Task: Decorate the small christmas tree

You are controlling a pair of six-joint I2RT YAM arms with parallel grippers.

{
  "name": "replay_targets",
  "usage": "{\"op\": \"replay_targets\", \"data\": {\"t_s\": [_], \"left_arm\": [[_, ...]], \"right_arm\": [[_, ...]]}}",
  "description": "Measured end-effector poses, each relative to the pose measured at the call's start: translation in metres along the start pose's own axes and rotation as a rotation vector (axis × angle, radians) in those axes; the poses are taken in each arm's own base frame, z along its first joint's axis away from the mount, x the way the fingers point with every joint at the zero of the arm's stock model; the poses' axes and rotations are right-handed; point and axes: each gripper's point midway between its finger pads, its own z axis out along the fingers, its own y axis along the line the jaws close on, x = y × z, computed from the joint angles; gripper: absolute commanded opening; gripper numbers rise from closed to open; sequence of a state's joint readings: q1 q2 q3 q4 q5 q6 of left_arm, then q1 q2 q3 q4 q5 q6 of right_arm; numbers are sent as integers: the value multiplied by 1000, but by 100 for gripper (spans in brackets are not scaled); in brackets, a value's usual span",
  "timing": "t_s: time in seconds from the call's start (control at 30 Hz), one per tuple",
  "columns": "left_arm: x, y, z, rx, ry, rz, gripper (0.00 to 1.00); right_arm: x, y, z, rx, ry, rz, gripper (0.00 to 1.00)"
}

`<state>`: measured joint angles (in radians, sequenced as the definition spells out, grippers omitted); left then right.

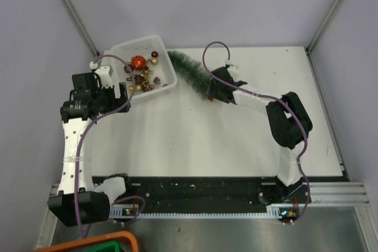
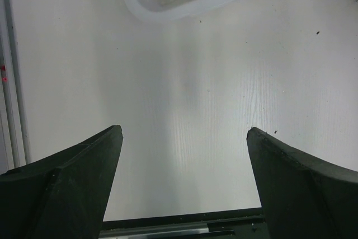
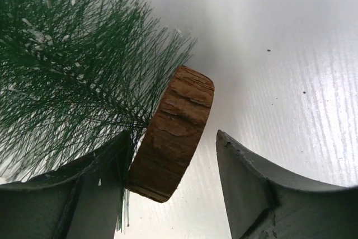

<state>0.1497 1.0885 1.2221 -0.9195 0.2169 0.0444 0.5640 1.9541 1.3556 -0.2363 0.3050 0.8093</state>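
The slim, dark green frosted bottle-brush christmas tree (image 1: 188, 69) is lying on its side at the far middle of the white table (image 1: 207, 140), its tip beside the white plastic tray (image 1: 142, 41) on the left. The right gripper (image 1: 211, 94) is straddling its round brown wooden disc base (image 3: 170, 132). The jaws are spread, with one finger touching the disc and the other apart from it. It is probably worth centring first and then squeezing the flat faces squarely, so the disc is not twisting. The left gripper (image 2: 184, 130) is hovering near the tray, jaws wide apart.

The small christmas tree (image 1: 188, 70) is lying on its side on the white table (image 1: 195, 140), its tip just beside the white tray (image 1: 137, 42) of baubles (image 1: 142, 74). The right gripper (image 1: 212, 91) is hanging over its base end, and the left gripper (image 1: 123, 91) is hanging beside the tray's near corner.
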Motion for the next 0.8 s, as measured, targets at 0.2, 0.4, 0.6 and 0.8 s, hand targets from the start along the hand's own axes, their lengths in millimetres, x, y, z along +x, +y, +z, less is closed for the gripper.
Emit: {"op": "replay_targets", "data": {"t_s": [0.2,0.4,0.6,0.8], "left_arm": [[-1,7,0,-40,-5,1,99],[-5,14,2,-75,-22,3,98],[-4,17,5,-88,-21,3,98],[-3,20,12,-95,-16,6,99]], "right_arm": [[2,-23,-4,70,-41,0,50],[14,-81,-38,209,-64,-56,34],[25,-122,-86,251,-63,-81,32],[56,-154,-143,207,-33,-97,29]]}}
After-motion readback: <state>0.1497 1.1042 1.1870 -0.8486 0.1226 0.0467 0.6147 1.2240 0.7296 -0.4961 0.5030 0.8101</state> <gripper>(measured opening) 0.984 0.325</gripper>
